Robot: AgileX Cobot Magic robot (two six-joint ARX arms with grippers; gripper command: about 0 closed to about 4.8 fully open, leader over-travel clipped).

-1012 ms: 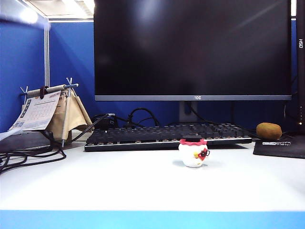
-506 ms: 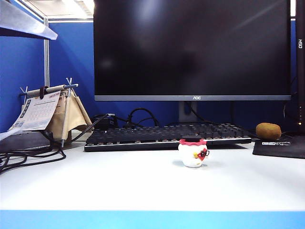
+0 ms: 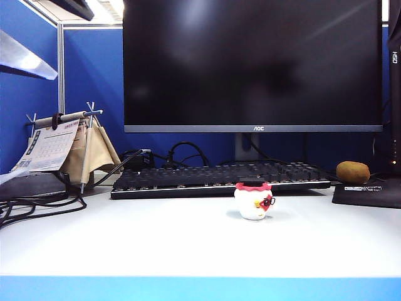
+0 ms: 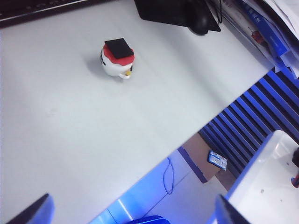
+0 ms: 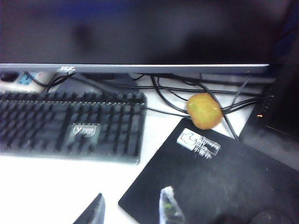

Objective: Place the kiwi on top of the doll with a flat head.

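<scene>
Two little things sit apart on the white desk (image 3: pixel 156 238). One is the doll with a flat head (image 3: pixel 254 200), standing just in front of the black keyboard (image 3: pixel 213 179). Far off to its right, the kiwi (image 3: pixel 353 172) rests at the back edge of the black mouse pad (image 5: pixel 219 182), under the big dark monitor (image 3: pixel 254 63). High above the desk, the left gripper (image 4: pixel 133 217) has its fingers spread wide and holds nothing. Over the mouse pad, the right gripper (image 5: pixel 131 212) is partly spread and empty too.
</scene>
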